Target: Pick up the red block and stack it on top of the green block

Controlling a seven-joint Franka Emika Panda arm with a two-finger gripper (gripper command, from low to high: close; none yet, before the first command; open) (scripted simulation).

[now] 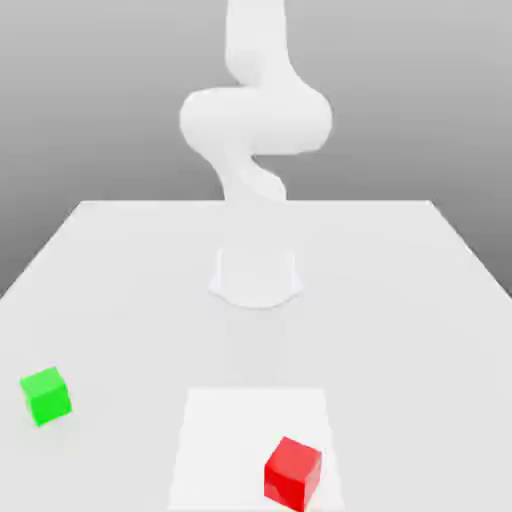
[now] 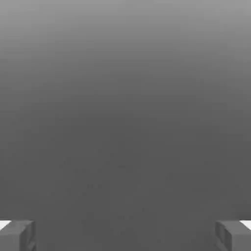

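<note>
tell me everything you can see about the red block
The red block is a small bright red cube with plain, smooth faces, solid-looking, material unclear. It sits upright on the white patch, turned so that a corner edge faces the camera, near the patch's lower right in the exterior view. The pincer isn't holding it, and it stands apart from the green block.

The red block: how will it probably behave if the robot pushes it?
The red block has flat faces and straight edges, so it would probably slide rather than roll. It looks about as tall as wide, so tipping seems unlikely. Its plain, smooth sides may be somewhat slippery.
</note>
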